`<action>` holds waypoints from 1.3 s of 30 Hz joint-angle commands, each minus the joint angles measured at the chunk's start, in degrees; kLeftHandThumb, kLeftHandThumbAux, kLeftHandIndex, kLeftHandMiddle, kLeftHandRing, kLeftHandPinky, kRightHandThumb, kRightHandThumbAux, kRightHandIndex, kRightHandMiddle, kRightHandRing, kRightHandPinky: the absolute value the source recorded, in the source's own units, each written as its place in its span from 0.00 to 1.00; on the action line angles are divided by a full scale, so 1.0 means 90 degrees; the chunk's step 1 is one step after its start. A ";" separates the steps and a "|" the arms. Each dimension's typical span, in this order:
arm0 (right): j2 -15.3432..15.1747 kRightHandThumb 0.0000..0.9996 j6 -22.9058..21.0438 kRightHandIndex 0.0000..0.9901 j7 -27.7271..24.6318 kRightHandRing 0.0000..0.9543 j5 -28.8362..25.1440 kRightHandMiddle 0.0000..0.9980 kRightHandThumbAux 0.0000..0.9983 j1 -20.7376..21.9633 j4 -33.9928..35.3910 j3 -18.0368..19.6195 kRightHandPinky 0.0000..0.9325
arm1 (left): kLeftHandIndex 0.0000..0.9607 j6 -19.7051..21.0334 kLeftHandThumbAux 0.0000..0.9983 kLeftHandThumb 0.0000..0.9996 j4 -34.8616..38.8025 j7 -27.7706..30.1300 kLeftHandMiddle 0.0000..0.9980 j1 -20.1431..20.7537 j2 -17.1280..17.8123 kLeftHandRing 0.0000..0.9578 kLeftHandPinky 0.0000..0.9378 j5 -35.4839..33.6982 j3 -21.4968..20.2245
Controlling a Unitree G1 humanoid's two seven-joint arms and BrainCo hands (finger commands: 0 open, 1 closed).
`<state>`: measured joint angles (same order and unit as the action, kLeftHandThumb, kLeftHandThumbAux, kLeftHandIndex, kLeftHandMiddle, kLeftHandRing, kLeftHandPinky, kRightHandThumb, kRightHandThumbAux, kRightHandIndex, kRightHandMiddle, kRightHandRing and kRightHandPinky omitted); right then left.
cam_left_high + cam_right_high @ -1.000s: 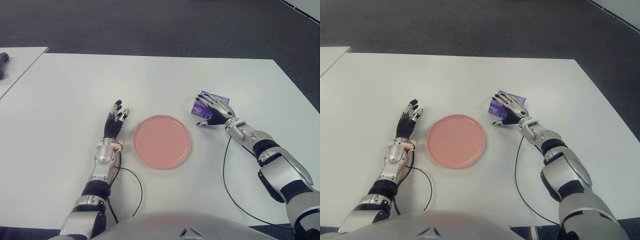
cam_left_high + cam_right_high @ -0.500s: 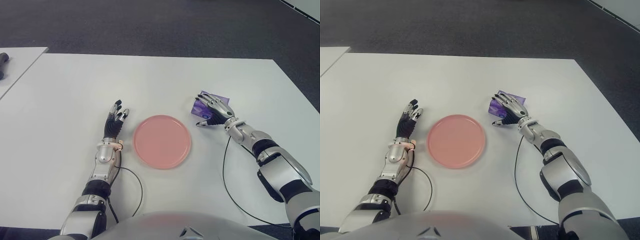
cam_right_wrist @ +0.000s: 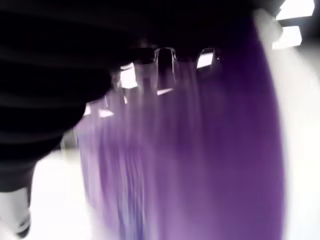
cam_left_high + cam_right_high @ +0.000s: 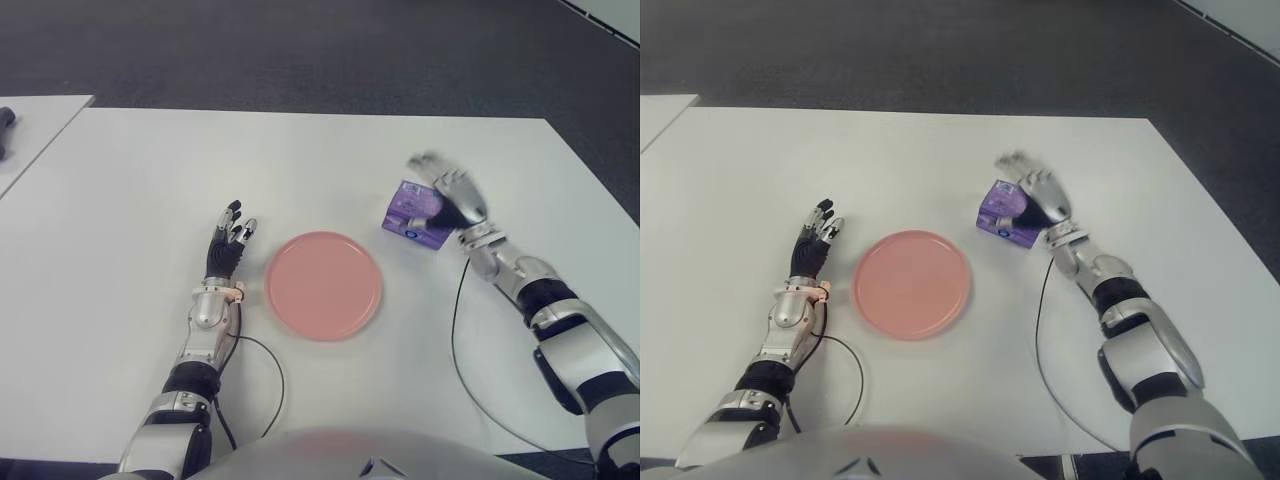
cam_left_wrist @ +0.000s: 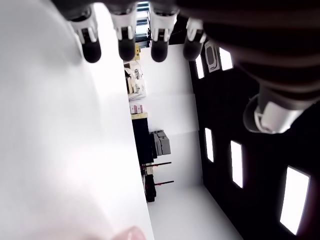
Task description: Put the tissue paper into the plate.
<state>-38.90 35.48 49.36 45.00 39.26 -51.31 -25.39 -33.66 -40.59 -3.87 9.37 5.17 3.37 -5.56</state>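
Slippage is the risk: the right hand (image 4: 452, 200), blurred, fingers unreadable, moves above the purple tissue pack (image 4: 411, 216) just right of the pink plate (image 4: 324, 284). Left hand (image 4: 230, 240), fingers extended, shows left of the plate.

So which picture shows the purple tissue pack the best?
The left eye view: most of the purple tissue pack shows there, right of the pink plate, with the right hand above it. The right eye view shows much the same. The right wrist view gives only a purple smear up close. The left wrist view misses it.
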 commanded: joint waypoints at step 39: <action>0.0435 0.44 -0.0324 0.00 0.0140 0.00 0.0182 0.00 0.44 0.0253 -0.0519 0.0337 0.00 | 0.00 0.0105 0.42 0.00 -0.0132 -0.0121 0.00 -0.0312 -0.0072 0.00 0.00 0.0037 0.0050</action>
<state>-36.24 32.91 51.52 45.46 42.07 -54.13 -20.86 -34.63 -40.66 -4.74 8.97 4.95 3.35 -5.61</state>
